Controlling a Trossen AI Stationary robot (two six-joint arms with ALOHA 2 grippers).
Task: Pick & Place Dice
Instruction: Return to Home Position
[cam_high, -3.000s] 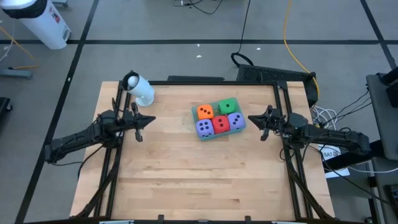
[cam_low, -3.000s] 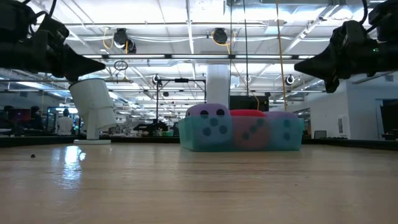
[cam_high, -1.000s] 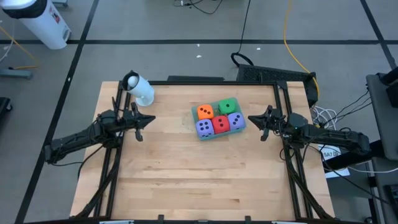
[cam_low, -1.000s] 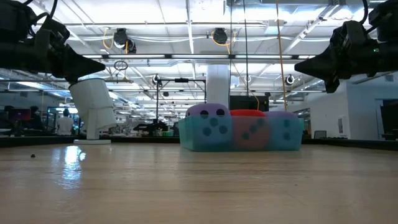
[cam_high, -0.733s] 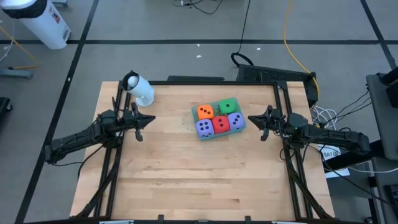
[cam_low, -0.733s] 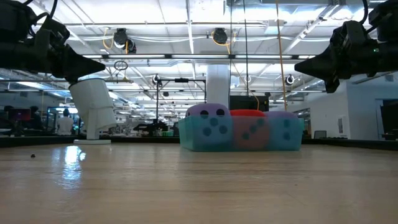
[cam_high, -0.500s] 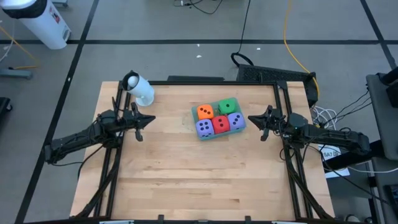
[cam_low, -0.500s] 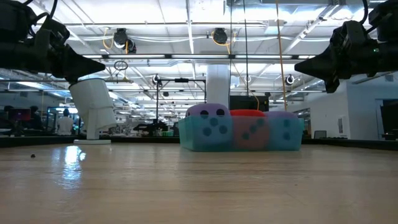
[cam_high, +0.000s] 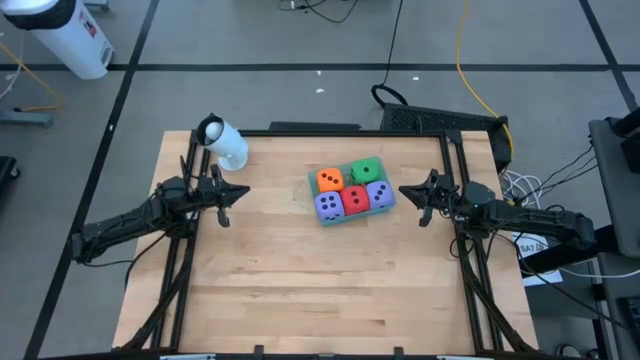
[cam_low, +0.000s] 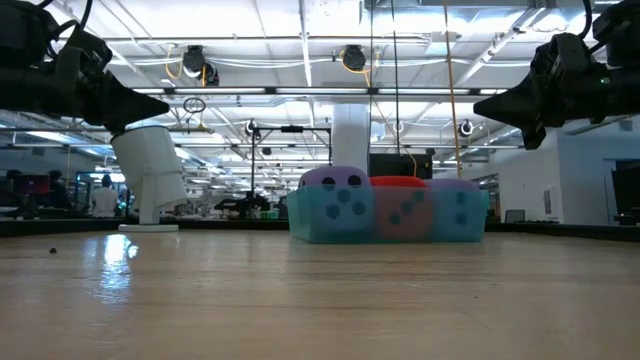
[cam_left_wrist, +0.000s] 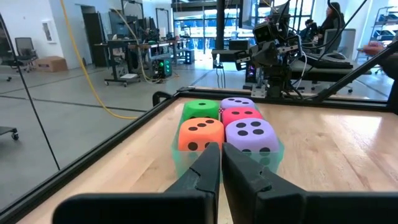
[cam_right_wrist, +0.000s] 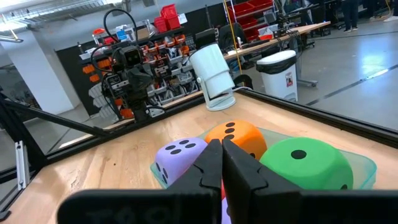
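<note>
pale wooden desk (cam_high: 300, 290) in a large workshop hall, seen from above and at desk height.

item 1: translucent bin (cam_high: 311, 192), a little toward 12 o'clock from the desk's centre.

item 2: dice (cam_high: 350, 190), five, all inside the bin and packed touching. orange die (cam_high: 329, 180) and green die (cam_high: 368, 170) form the 12 o'clock row; purple die (cam_high: 327, 205), red die (cam_high: 354, 201) and second purple die (cam_high: 379, 194) form the 6 o'clock row. none lies on bare wood.

item 3: left pincer (cam_high: 240, 192), at 9 o'clock of the bin, well apart, raised off the desk, fingers clenched on nothing.

item 4: right pincer (cam_high: 405, 191), at 3 o'clock of the bin, near it, raised, likewise clenched and empty.

item 5: white cylinder (cam_high: 225, 143), at 10 o'clock of the bin.

status, judged: placing looks complete; the step in hand is the return to rest. the next move calls for no grasp, only drawing each arm back without brushing the bin.
</note>
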